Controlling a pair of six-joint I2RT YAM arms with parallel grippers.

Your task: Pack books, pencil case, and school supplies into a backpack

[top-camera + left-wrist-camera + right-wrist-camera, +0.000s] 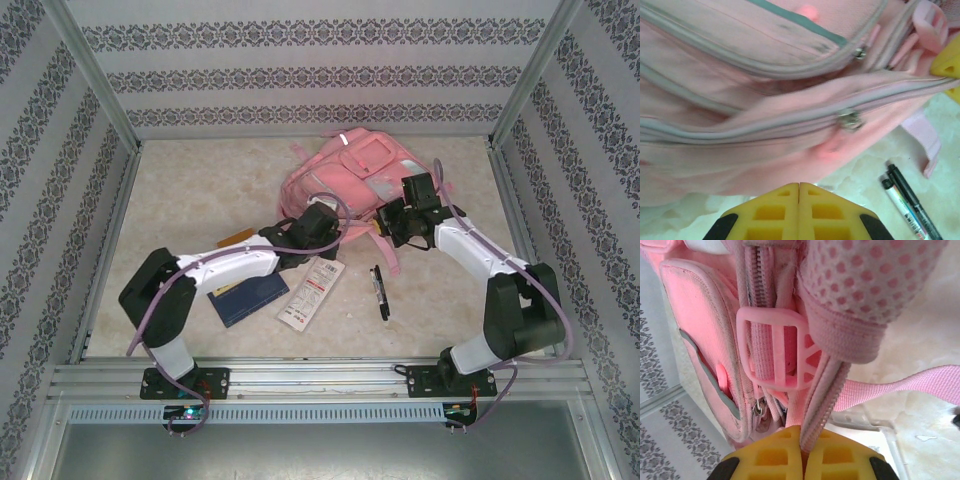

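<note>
The pink backpack [350, 168] lies at the back middle of the table. My left gripper [330, 228] is at its near edge, and the yellow fingertips [799, 186] are shut against each other just below the pink fabric [740, 150], nothing between them. A zip pull [850, 119] hangs above them. My right gripper [395, 222] [802, 437] is shut on the backpack's zipper edge [827, 405], by a pink buckle [772, 347]. The navy book [248, 298], the white pencil case [312, 293] and a black and a white pen lie on the table in front.
Patterned walls and metal frame posts [95, 75] enclose the table on three sides. A loose pink strap [920, 385] trails in front of the bag. The marble tabletop [190, 190] is bare at the back left. A rail [320, 375] runs along the near edge.
</note>
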